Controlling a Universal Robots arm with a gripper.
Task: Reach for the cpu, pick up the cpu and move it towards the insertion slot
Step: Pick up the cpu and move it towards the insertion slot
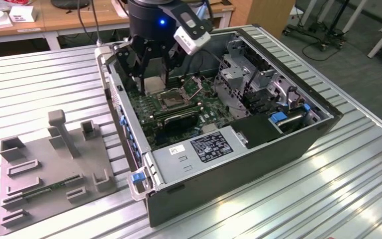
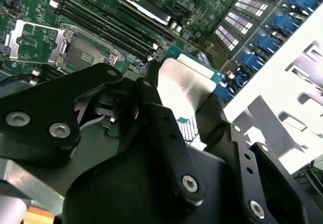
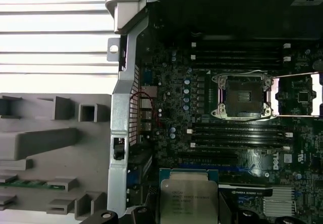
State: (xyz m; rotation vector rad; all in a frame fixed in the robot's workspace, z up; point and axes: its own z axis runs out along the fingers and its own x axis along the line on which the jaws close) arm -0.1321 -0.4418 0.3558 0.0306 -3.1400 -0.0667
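My gripper [image 1: 152, 80] hangs inside the open computer case, shut on the cpu [image 1: 153, 85], a small silvery square chip held between its black fingers [image 2: 160, 114]. In both wrist views the cpu [image 2: 184, 84] [image 3: 187, 200] shows its metal face and green edge. The insertion slot [image 1: 175, 101], a square socket with a silvery frame and dark centre, lies on the green board just beyond and below the cpu toward the exterior view's right. Its frame stands open in both wrist views [image 2: 81, 57] [image 3: 244, 96]. The cpu is above the board, apart from the slot.
The case walls [image 1: 128, 134] surround the board. Long black memory slots [image 3: 237, 135] flank the socket, and a drive cage [image 1: 244, 74] and a labelled power unit [image 1: 208, 147] stand close by. A grey plastic fixture [image 1: 51, 164] sits on the slatted metal table at the exterior view's left.
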